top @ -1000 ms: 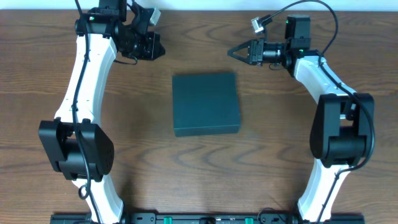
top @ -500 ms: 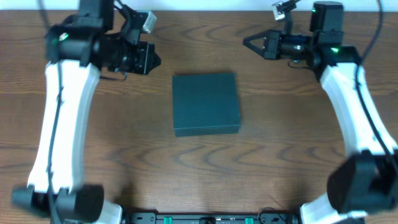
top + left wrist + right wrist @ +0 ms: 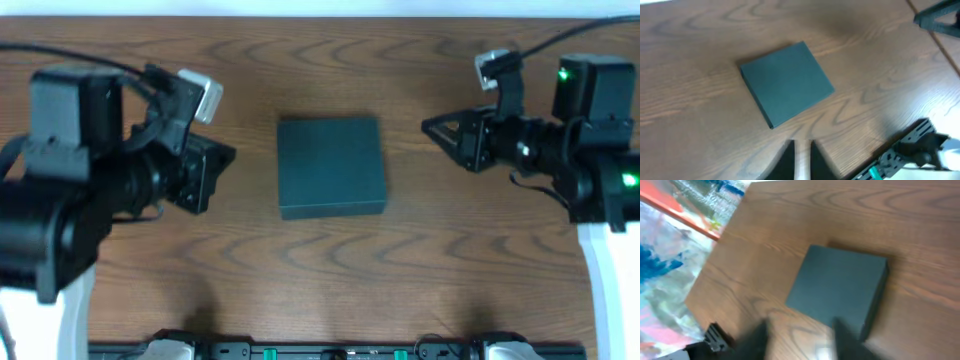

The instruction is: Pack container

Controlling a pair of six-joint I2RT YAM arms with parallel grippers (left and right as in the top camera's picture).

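Left gripper (image 3: 802, 152) nearly closed, empty; right gripper (image 3: 800, 332) partly open, empty; the closed container (image 3: 331, 166) lies flat at the table (image 3: 330, 270) middle, between the 2, untouched; only right wrist view shows clutter (image 3: 670, 255) beyond the edge.

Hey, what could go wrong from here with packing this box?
The container lies closed and flat on the table, so a finger prying it open may just slide it. The left gripper and right gripper flank it; reaching in together, they could collide. Nothing to pack is in view.
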